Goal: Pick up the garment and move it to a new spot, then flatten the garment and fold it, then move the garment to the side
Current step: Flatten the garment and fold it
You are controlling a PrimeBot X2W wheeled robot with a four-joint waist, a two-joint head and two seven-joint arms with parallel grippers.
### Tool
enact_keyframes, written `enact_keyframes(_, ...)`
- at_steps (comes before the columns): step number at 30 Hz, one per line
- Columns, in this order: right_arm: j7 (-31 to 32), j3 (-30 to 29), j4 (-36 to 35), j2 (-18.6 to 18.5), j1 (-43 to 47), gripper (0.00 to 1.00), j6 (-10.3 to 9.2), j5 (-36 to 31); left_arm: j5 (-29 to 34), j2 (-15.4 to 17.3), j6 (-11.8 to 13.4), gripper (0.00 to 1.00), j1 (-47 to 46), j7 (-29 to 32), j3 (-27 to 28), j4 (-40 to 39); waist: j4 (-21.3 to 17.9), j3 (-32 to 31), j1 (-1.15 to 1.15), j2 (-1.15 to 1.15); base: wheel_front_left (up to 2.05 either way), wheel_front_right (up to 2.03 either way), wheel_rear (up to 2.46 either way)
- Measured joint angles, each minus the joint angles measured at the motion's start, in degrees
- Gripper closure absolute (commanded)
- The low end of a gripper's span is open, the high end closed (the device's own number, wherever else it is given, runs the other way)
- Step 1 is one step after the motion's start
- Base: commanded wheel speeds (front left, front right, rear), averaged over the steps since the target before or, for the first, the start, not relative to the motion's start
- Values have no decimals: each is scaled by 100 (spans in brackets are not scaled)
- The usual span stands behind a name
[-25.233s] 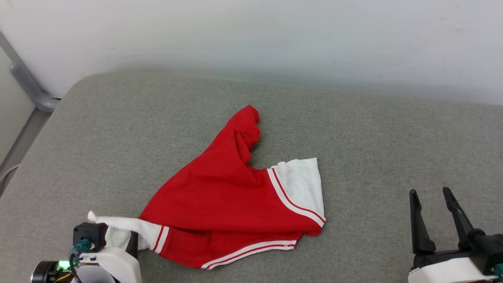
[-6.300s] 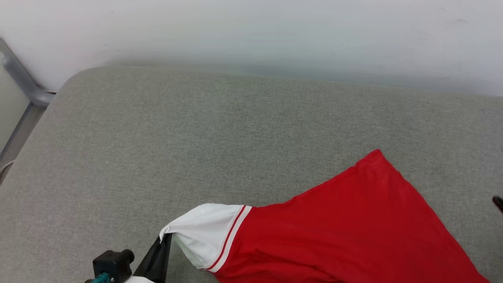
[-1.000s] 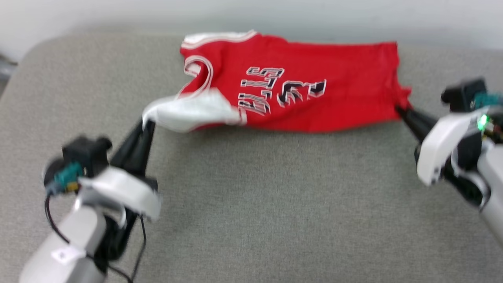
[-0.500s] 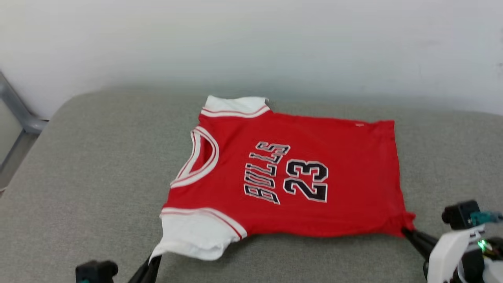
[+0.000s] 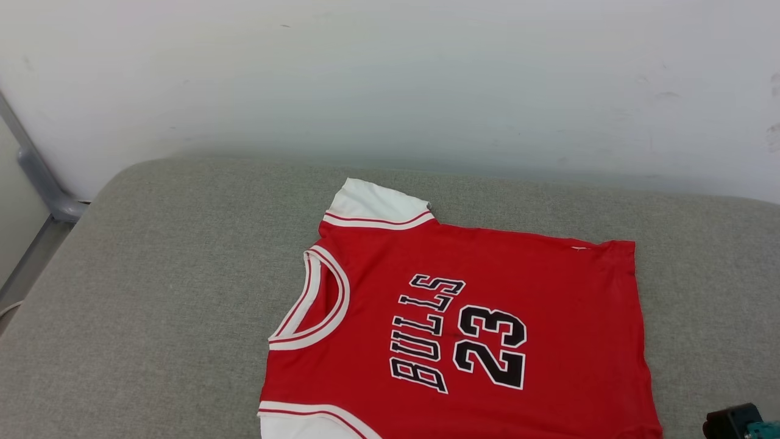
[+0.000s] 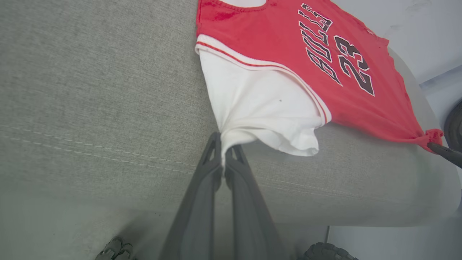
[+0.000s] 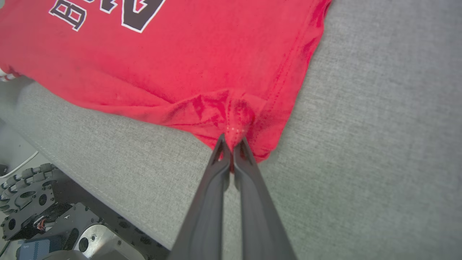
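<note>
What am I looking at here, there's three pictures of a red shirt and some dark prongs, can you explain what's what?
These come from a wheeled robot with two arms. One camera sits on its head and looks down at a grey cushion by a white wall. The other two cameras sit on its wrists and look along each hand's two long dark fingers.

On the cushion lies a red shirt with white sleeves, spread flat, with "BULLS 23" facing up and the collar toward the robot's left.

In the left wrist picture, the left hand is closed on the edge of a white sleeve. In the right wrist picture, the right hand is closed on a bunched bottom corner of the shirt. So both hands hold the shirt's near edge, at the cushion's front.
</note>
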Motion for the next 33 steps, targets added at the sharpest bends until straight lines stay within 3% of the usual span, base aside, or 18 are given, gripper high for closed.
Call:
enact_keyframes(9,167,-834,-548,197,216,100,0,-233,474,119,-1,100,-423,-163,-23,20,-49,29,1,0,0,0,0)
enact_keyframes(21,555,-1440,-1009,453,70,100,0,-461,1040,263,-563,100,-2413,315,-149,690,-188,373,1,0,0,0,0)
enact_keyframes(33,864,-1301,-929,633,-903,100,-1,-633,1362,79,-1169,100,-4193,622,-286,1929,-436,1305,2,0,0,0,0)
